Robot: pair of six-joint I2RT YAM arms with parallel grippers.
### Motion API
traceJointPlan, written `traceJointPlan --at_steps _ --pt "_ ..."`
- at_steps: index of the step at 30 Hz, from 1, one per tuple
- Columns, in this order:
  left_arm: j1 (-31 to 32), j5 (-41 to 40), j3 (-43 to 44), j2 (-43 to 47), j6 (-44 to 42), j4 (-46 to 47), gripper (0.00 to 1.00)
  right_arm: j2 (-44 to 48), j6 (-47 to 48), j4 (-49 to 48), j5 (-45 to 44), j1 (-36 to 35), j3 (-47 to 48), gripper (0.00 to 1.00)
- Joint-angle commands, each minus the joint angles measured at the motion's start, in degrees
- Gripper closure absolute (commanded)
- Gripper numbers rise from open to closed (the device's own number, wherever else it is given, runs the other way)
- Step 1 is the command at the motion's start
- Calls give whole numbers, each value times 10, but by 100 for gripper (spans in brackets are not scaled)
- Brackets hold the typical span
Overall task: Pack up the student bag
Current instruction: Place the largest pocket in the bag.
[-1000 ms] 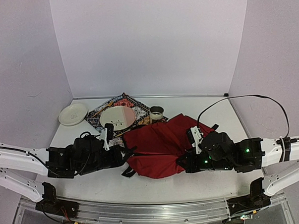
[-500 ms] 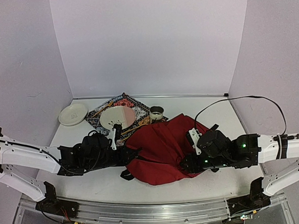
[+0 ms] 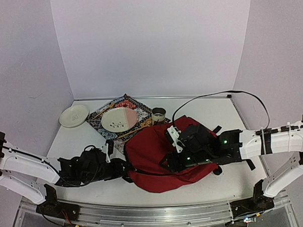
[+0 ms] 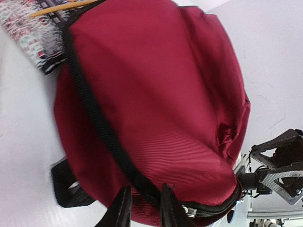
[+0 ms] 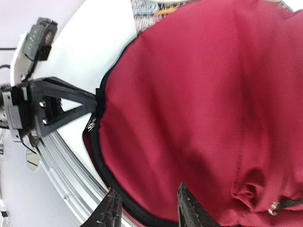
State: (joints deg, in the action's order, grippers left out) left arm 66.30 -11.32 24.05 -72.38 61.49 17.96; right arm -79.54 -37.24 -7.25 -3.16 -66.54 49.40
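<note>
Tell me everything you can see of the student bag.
The student bag is a large, soft dark-red backpack of ribbed woven fabric with black zipper trim and straps. It lies bulging on the white table, its zipper apparently closed. The left hand straddles the trim at its left edge; the right hand hangs open over its middle. Its far-left corner meets the patterned mat.
</note>
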Motion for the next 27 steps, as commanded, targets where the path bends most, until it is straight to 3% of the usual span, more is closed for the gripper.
traceJointPlan --at_steps 1,8,13,18,27 --pt "-3 -33 -27 50 53 7 72 -31 16 -14 27 0 30 59" --pt "-15 -34 -75 128 55 -3 46 -52 21 -14 49 0 38 58" --pt "-56 62 -51 129 14 -6 37 -58 22 -11 53 0 39 57" --pt "-84 158 -17 93 16 -5 39 -64 22 -8 54 0 46 57" --pt "-85 214 10 38 57 -2 47 -67 23 -7 53 -1 51 57"
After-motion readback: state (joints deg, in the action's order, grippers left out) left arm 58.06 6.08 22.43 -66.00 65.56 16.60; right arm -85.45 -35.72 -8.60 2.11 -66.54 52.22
